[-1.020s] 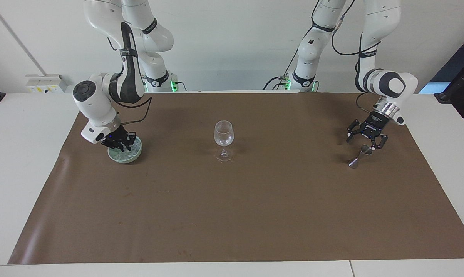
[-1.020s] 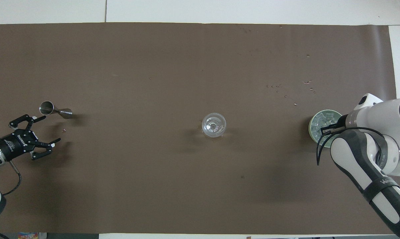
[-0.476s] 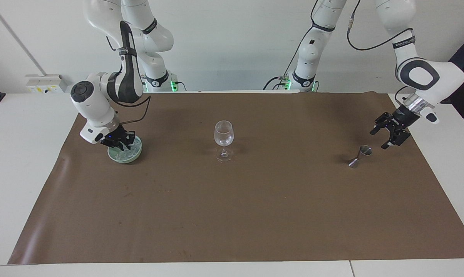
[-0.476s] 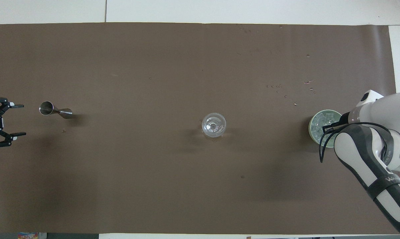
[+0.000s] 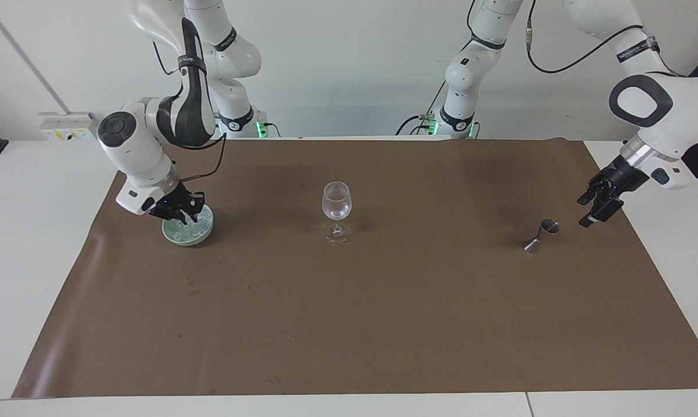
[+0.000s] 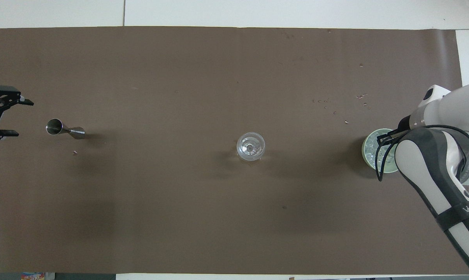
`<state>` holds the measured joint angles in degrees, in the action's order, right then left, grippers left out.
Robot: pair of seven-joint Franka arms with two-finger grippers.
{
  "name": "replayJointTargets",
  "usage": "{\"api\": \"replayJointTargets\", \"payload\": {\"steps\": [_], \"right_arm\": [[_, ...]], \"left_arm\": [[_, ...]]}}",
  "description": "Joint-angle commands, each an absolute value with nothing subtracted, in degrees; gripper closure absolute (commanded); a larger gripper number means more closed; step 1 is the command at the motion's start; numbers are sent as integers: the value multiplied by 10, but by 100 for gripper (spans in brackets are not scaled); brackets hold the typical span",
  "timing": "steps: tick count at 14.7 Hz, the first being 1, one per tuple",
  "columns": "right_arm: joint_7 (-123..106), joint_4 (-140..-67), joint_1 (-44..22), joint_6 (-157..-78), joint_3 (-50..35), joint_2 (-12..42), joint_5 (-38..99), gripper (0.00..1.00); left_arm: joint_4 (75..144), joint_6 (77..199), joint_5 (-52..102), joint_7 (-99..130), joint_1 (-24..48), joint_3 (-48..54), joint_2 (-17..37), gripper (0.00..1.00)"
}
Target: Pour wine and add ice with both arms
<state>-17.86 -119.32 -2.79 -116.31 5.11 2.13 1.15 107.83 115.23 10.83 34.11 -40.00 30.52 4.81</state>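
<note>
Ice (image 5: 187,231): clear chunks in pale green bowl (image 5: 205,231) at the right arm's end of the brown mat (image 5: 349,324), under right gripper (image 5: 181,219), jaws closed; what they pinch cannot be told. Stemmed glass (image 5: 336,202) mid-mat, bare mat all round. Jigger (image 5: 542,234) beside left gripper (image 5: 593,211), jaws wide, over the mat's edge.

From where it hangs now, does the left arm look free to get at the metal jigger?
Probably yes. The left gripper hangs open beside the jigger, toward its own end of the table, and nothing stands between them. The right gripper, shut over the green bowl, is well away, with the wine glass between.
</note>
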Motion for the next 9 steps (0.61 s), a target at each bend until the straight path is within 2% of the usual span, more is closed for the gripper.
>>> {"api": "replayJointTargets", "payload": {"steps": [1, 5, 7, 9], "right_arm": [[-159, -1105, -46, -1079, 43, 26, 20, 90], [-21, -1002, -145, -999, 42, 31, 21, 89], [72, -953, -205, -984, 42, 48, 25, 89], [139, -925, -244, -993, 42, 60, 49, 89]], "left_arm": [[1052, 1132, 31, 324, -331, 301, 50, 0], [1053, 1129, 10, 217, -263, 301, 17, 0], [1050, 1116, 11, 156, -242, 298, 3, 0], [1011, 1059, 10, 142, -196, 265, 4, 0]]}}
